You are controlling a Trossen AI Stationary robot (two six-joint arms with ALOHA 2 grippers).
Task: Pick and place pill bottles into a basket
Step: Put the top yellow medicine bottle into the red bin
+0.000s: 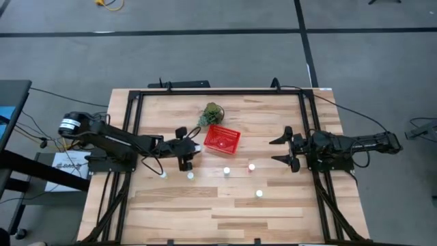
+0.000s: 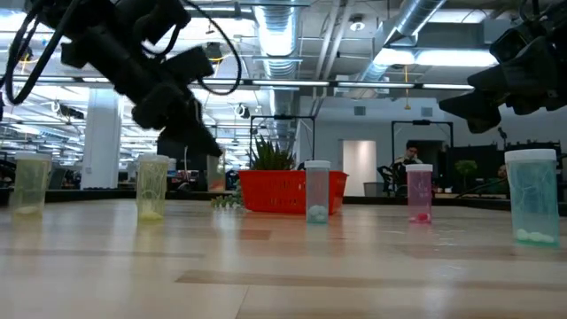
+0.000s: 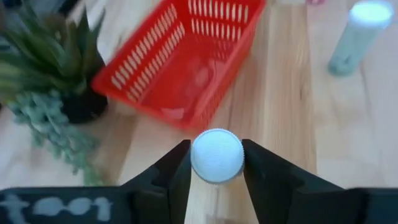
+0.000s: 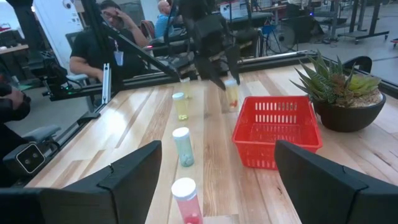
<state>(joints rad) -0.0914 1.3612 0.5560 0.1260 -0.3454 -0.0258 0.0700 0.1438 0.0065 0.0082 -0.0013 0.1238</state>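
Note:
My left gripper (image 1: pixel 193 147) is shut on a white-capped pill bottle (image 3: pixel 216 155) just left of the red mesh basket (image 1: pixel 222 139). The basket also shows in the left wrist view (image 3: pixel 180 62). In the right wrist view the held bottle (image 4: pixel 231 95) looks yellowish and upright under the left gripper's fingers. Several other bottles stand upright on their bases on the wood: (image 1: pixel 164 175), (image 1: pixel 190 175), (image 1: pixel 227 171), (image 1: pixel 251 167), (image 1: pixel 259 194). My right gripper (image 1: pixel 285 150) is open and empty at the table's right side, right of the basket. My left gripper pinches the bottle at its white cap (image 3: pixel 216 155) between its two fingers (image 3: pixel 177 168), one on each side. The fingers come from above, slanting down. The bottle stays upright below them; I cannot tell whether its base is clear of the table.
A potted green plant (image 1: pixel 212 113) stands just beyond the basket toward the far edge. A black frame (image 1: pixel 218 91) runs around the table top. The near half of the table is bare wood apart from the bottles. People sit beyond the table in the right wrist view (image 4: pixel 102 43).

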